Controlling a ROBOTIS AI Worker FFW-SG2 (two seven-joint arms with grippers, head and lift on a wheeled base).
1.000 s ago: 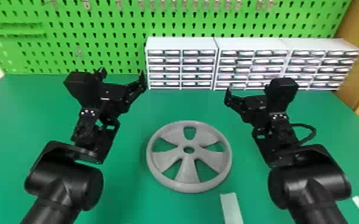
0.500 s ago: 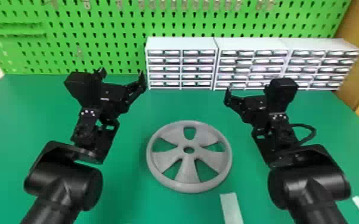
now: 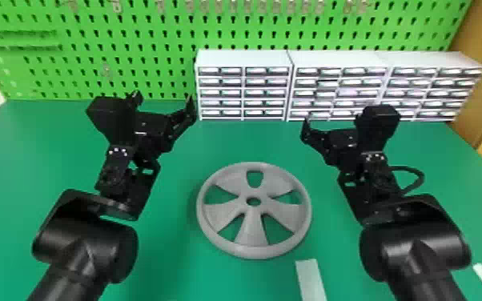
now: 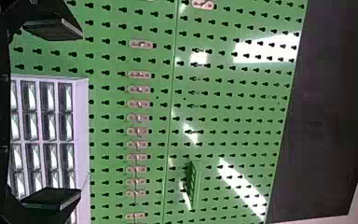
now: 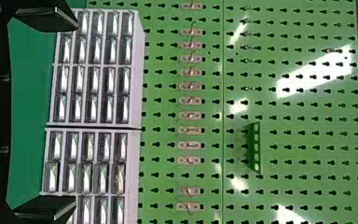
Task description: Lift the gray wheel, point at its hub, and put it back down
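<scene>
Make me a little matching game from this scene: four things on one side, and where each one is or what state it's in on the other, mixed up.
1. round gray spoked wheel
2. white drawer cabinets
3. tall green pegboard
4. black left gripper

a. rising upright behind the drawers
b. open, holding nothing
c. lying flat on the green table
d. standing side by side at the table's back edge

Pairs: 1-c, 2-d, 3-a, 4-b

Gray wheel (image 3: 252,233): matt, smooth, plastic-looking. Pegboard (image 4: 228,109) glossy (bright glare streaks). Drawer fronts (image 5: 94,79) shiny.
</scene>
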